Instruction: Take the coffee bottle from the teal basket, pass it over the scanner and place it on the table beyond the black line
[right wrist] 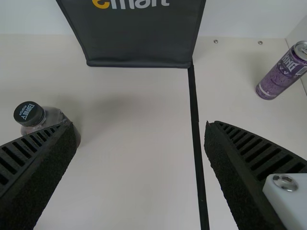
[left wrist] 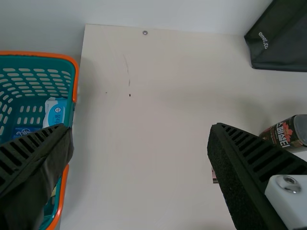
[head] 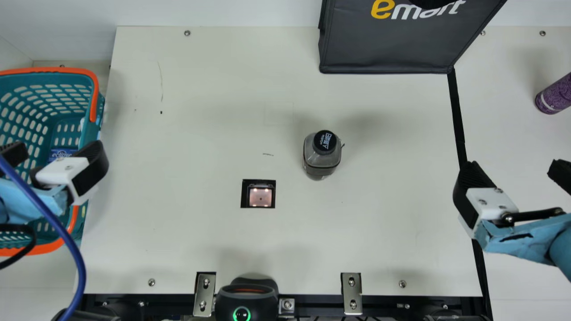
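The coffee bottle [head: 321, 157], dark-capped, stands upright on the table, right of and behind the scanner window [head: 260, 197]. It also shows as a bottle [left wrist: 283, 132] in the left wrist view and a bottle [right wrist: 53, 116] in the right. My left gripper [head: 57, 155], likewise the left gripper [left wrist: 140, 130] in its wrist view, is open over the teal basket's [head: 96, 104] right side. Open and with nothing between its fingers, my right gripper [head: 517, 173] is above the black line [head: 458, 120], right of the bottle; its wrist view shows the right gripper [right wrist: 139, 127] too.
A dark bag [head: 388, 44] stands at the back beside the black line's far end. Beyond the line, a purple can [head: 554, 96] stands at the far right. Blue packets [head: 62, 154] lie in the basket. A black device [head: 246, 301] is at the front edge.
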